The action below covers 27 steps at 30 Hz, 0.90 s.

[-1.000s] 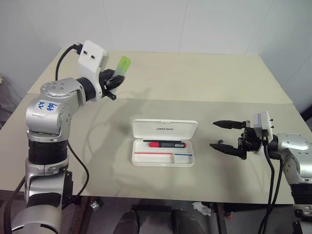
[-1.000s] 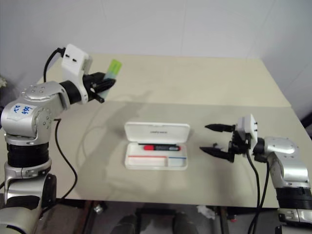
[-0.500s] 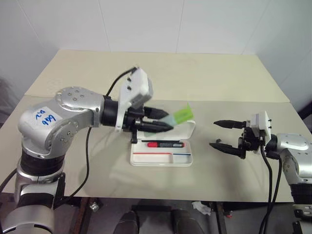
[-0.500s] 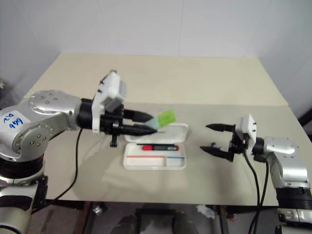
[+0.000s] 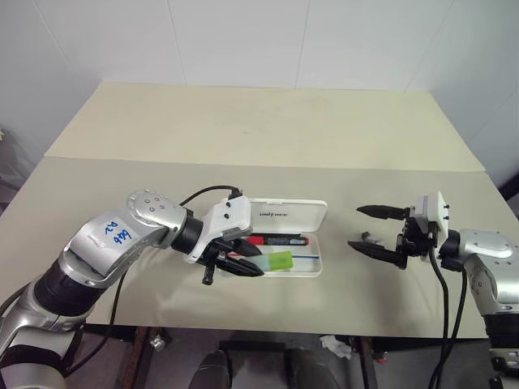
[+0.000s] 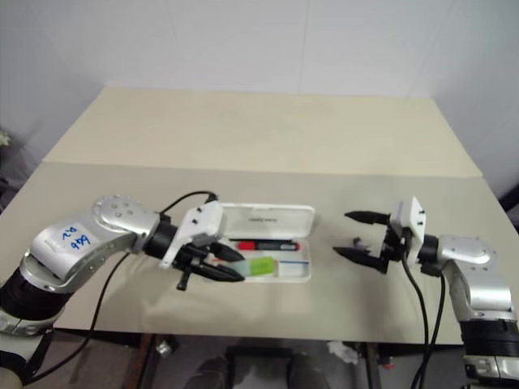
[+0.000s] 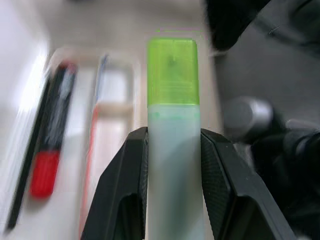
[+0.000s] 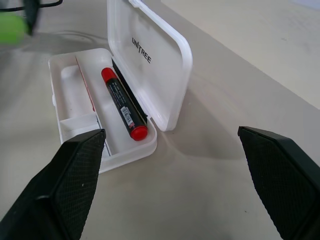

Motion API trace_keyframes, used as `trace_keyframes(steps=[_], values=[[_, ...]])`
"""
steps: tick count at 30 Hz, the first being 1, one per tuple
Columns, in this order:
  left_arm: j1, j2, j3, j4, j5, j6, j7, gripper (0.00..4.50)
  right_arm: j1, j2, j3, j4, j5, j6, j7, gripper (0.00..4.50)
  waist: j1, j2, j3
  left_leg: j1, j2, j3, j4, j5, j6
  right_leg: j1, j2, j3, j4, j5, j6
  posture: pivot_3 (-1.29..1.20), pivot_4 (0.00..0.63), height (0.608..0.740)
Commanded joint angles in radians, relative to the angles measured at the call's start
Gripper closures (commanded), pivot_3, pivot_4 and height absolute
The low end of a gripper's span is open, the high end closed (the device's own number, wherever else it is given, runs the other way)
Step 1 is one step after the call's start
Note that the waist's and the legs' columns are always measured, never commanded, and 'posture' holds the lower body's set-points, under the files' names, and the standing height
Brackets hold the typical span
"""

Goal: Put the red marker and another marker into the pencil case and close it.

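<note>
Even bright light, soft shadows, blurred left-wrist background

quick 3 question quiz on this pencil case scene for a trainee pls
1. True or false: the red marker already lies inside the open pencil case.
2. Which end effector holds the green highlighter? A) left B) right C) neither
3. Fill in: the right end effector waits beside the case with its fingers ____.

Key:
1. True; it lies along the back compartment, near the raised lid.
2. A; the left end effector grips it over the case.
3. Open, holding nothing.
</note>
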State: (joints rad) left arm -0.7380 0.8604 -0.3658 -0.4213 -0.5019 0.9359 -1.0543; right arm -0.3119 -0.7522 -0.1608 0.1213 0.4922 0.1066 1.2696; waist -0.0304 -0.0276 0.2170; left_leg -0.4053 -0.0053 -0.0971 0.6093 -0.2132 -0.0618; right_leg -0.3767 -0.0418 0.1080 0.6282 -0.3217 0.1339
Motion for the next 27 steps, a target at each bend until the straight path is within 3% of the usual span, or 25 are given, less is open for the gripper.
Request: trace_keyframes(steps=[1,12,27], values=[[0.007,0.031,-0.020,0.005,0.057,-0.064,-0.040,3.40,0.015,0.001,-0.029,-0.038,0.014,-0.006,-0.013,0.00,-0.001,0.000,0.000,0.000,0.000,0.000,0.000,0.000,0.000,0.000,0.000,0.000,0.000,0.000,0.000,0.00,0.150,0.740],[-0.020,0.005,-0.069,0.113,0.180,-0.170,-0.105,3.40,0.028,0.006,-0.022,-0.056,0.012,-0.003,-0.032,0.00,0.000,0.000,0.000,0.000,0.000,0.000,0.000,0.000,0.001,0.000,0.000,0.000,0.000,-0.001,-0.001,0.00,0.150,0.740],[-0.090,-0.136,-0.114,0.261,0.285,-0.242,-0.157,3.40,0.057,0.007,-0.024,-0.091,0.015,0.005,-0.048,0.00,-0.001,0.000,0.000,0.000,0.000,0.000,0.000,0.000,0.001,0.000,0.000,0.000,0.001,0.000,-0.001,0.00,0.150,0.740]])
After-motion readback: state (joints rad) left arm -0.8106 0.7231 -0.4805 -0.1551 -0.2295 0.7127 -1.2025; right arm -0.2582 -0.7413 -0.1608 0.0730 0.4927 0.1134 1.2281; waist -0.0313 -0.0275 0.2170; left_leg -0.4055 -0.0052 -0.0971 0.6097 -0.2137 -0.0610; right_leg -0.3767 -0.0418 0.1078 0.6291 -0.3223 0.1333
